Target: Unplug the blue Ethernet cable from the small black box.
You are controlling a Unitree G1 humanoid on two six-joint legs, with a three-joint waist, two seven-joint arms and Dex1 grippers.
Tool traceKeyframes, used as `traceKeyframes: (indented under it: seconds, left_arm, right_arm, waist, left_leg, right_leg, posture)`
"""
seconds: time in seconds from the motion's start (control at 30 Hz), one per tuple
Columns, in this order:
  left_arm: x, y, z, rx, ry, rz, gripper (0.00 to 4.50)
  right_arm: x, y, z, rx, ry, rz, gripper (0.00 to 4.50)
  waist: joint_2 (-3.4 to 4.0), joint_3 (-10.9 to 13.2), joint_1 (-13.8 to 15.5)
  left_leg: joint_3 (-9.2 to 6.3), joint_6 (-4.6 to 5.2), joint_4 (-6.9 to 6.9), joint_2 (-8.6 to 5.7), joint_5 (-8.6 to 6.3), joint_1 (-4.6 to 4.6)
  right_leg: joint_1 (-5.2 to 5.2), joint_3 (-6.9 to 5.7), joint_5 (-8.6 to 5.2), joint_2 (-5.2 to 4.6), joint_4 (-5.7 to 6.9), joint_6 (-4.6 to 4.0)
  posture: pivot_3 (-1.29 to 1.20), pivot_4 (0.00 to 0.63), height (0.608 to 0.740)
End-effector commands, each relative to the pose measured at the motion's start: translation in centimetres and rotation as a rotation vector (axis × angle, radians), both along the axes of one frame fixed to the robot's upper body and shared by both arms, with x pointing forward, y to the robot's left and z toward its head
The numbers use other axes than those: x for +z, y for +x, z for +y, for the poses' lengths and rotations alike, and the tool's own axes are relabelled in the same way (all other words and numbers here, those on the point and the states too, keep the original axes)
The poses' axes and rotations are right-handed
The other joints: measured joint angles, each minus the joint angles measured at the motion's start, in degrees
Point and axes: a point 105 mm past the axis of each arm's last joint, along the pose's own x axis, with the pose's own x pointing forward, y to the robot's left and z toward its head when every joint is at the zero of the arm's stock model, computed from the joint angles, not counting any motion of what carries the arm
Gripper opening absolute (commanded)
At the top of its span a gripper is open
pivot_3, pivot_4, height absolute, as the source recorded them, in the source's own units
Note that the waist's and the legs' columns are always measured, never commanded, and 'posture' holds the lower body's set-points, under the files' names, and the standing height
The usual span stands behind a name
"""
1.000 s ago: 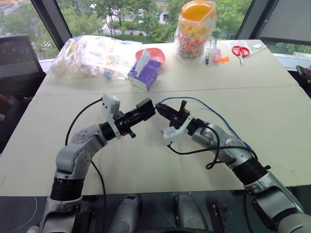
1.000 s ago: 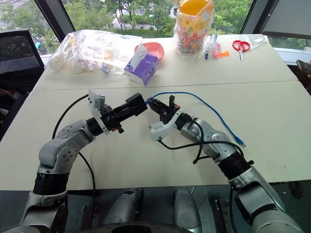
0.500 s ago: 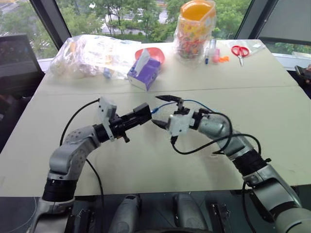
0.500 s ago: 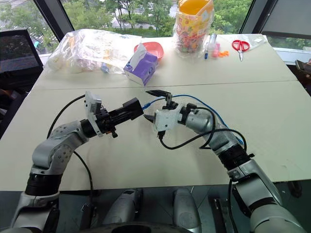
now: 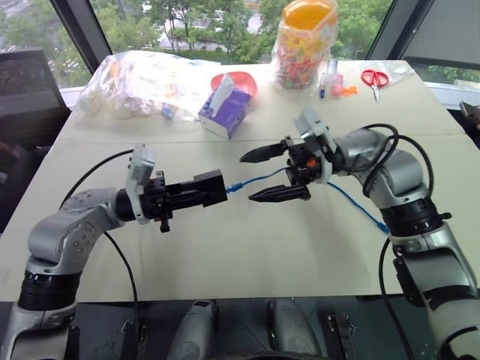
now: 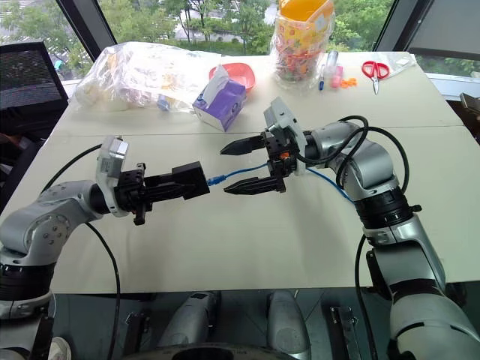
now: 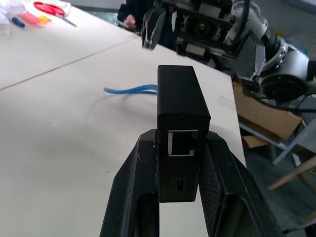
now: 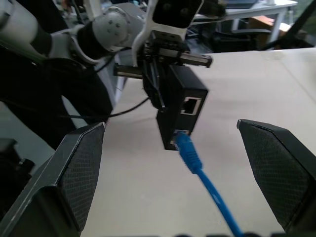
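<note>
Two end effectors face off above beige table (image 5: 225, 247). Left end effector (image 7: 180, 163) clamps small matte black box (image 5: 208, 188); thin blue Ethernet cable (image 8: 197, 168) plugged in. Right end effector (image 5: 271, 174) wide (nothing held). I'd pinch plug, pull straight.

head pair — high, looking down over table (image 5: 225, 255) | wrist cams — close, level, facing each other; both show small black box (image 8: 180, 106)

Left hand (image 5: 204, 190) clamped, level; right hand (image 5: 268, 174) spread wide
</note>
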Motion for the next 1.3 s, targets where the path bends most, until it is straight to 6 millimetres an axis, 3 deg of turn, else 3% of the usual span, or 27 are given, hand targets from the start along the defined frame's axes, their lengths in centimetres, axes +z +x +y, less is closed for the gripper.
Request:
traceKeyframes:
  seconds: [0.03,0.17,0.57,1.23,1.3]
  left_arm:
    - [1.8,-0.2,-0.2,-0.011,-0.016,-0.068,0.47]
    - [2.3,-0.1,-0.5,-0.013,-0.024,-0.085,0.47]
    - [2.1,0.0,-0.8,-0.01,-0.029,-0.088,0.47]
    - [0.9,-0.6,-0.9,-0.02,0.017,-0.083,0.47]
    - [1.0,-0.6,-1.0,-0.02,0.016,-0.083,0.47]
  right_arm:
    - [0.5,-0.3,0.4,0.033,0.012,0.019,4.46]
    - [-1.3,-0.2,0.6,0.035,-0.027,0.062,4.46]
    - [-1.5,1.1,1.1,-0.004,-0.013,0.096,4.46]
    - [-1.1,1.1,1.2,0.02,-0.022,0.107,4.46]
    - [-1.1,1.1,1.2,0.018,-0.016,0.11,3.95]
  waist:
    - [0.0,0.0,-0.02]
    - [-0.01,0.0,-0.05]
    - [-0.01,0.01,-0.21]
    - [-0.01,0.01,-0.23]
    - [-0.01,0.01,-0.21]
  left_leg:
    - [0.0,0.0,0.0,0.0,0.0,0.0]
    - [0.01,0.0,0.0,0.0,0.0,0.0]
    - [0.01,0.0,-0.01,0.0,0.0,0.0]
    - [0.02,0.0,-0.01,0.0,0.0,0.0]
    - [0.01,0.0,-0.01,0.0,0.0,0.0]
  right_leg:
    - [0.0,0.0,0.01,0.0,-0.01,0.01]
    - [0.0,-0.01,0.05,0.0,-0.02,0.09]
    - [-0.01,-0.01,0.06,0.0,-0.01,0.11]
    - [-0.01,-0.01,0.07,0.0,-0.01,0.12]
    - [-0.01,-0.01,0.07,0.0,-0.01,0.12]
  posture:
    - [0.0,0.15,0.74]
    - [0.0,0.15,0.74]
    - [0.0,0.15,0.74]
    - [0.0,0.15,0.74]
    - [0.0,0.15,0.74]
